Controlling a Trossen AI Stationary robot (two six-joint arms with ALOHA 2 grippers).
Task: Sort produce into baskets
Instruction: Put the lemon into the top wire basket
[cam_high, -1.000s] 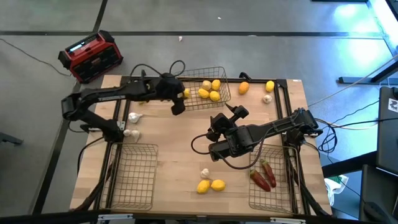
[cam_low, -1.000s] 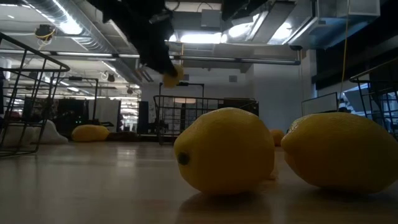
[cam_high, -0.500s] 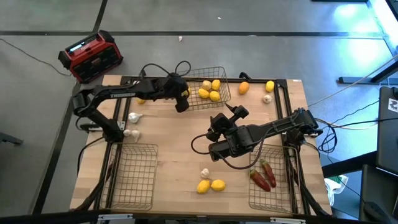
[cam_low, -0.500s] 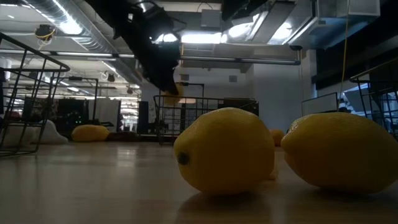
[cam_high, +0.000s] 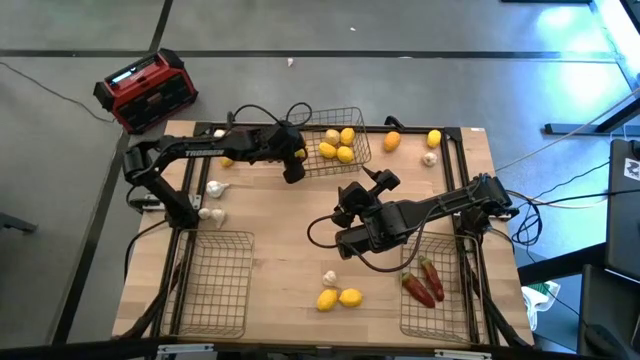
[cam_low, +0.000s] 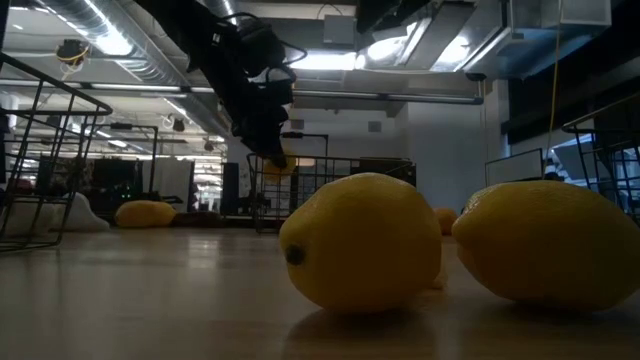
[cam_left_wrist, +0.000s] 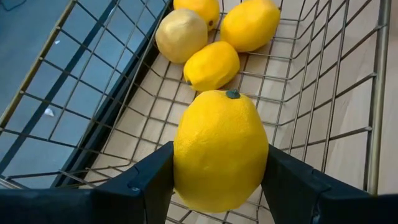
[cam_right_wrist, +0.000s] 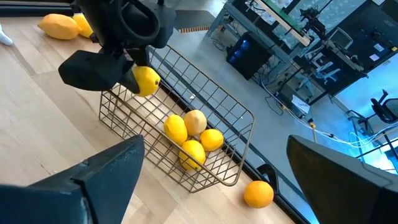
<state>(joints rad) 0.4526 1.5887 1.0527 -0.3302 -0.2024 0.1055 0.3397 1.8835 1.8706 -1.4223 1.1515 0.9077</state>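
Two dark fingers of your left end effector (cam_left_wrist: 217, 186) clamp a yellow lemon (cam_left_wrist: 221, 149) by its sides, stem end pointing away from the wrist. It hangs just over the left end of the far basket (cam_high: 340, 140), above the wire, not resting on it. Your left arm reaches out nearly straight along the far side of the surface (cam_high: 290, 250), wrist bent down at the basket's left rim.

Four lemons (cam_high: 338, 146) lie in that far basket already, smooth, oval, one paler than the rest. Basket is thin grey wire, open mesh, rectangular.

Your right end effector (cam_high: 366, 191) sits mid-surface, fingers spread wide, holding nothing, pointed toward the far basket. Its arm runs back to the right edge, elbow folded low.

Loose on the surface: two lemons (cam_high: 338, 297) near the front with a white garlic bulb (cam_high: 329, 278) just beside them, three more garlic bulbs (cam_high: 213, 200) at the left, an orange fruit (cam_high: 392, 141) and another lemon (cam_high: 433, 138) far right with garlic (cam_high: 430, 158) near. Right basket (cam_high: 440, 300) holds dark red chilies (cam_high: 424, 281), long and tapered. Left basket (cam_high: 212, 285) is front left.
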